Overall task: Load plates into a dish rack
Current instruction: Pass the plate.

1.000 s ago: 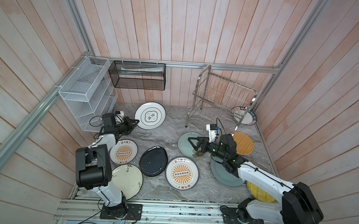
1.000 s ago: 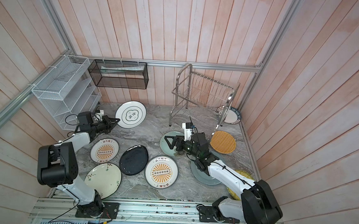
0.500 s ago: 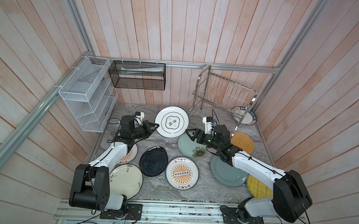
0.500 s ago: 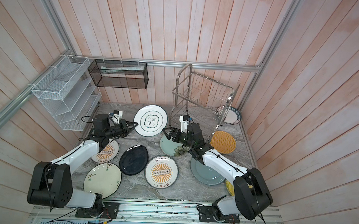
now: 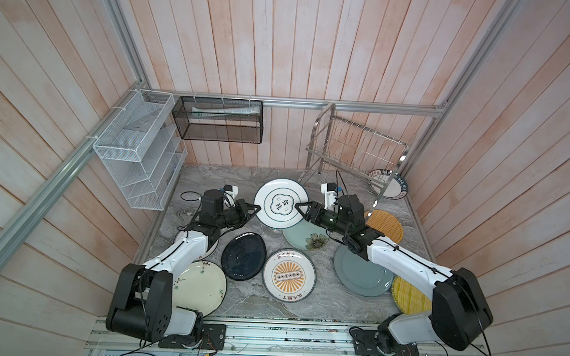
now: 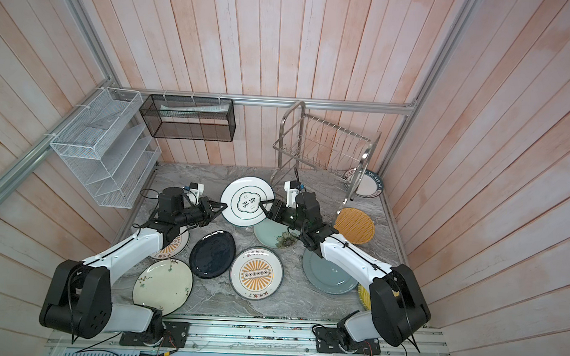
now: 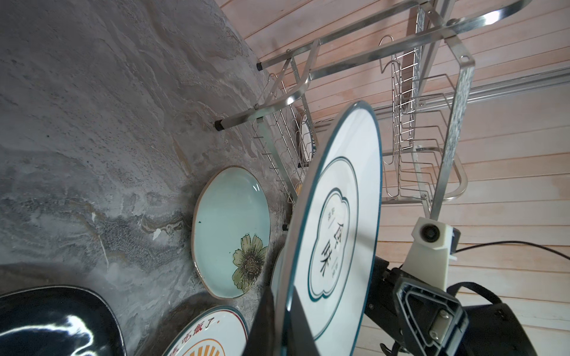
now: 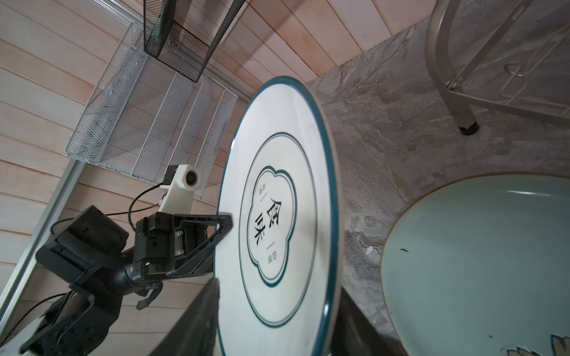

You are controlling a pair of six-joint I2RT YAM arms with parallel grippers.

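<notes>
My left gripper (image 5: 257, 207) pinched the round white teal-rimmed plate (image 5: 280, 202) by its edge — right gripper (image 5: 299, 209) straddled the opposite rim, grip unclear to me.

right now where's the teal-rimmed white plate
In both top views the white plate hangs mid-table between the left gripper and right gripper, near the dish rack.

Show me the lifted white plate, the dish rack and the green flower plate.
white plate (image 5: 281, 204): in a top view, on its printed centre.
dish rack (image 5: 355, 144): in a top view, on the upper tier's wire dividers.
green flower plate (image 5: 300, 236): in a top view, on bare glaze beside the flower.
</notes>
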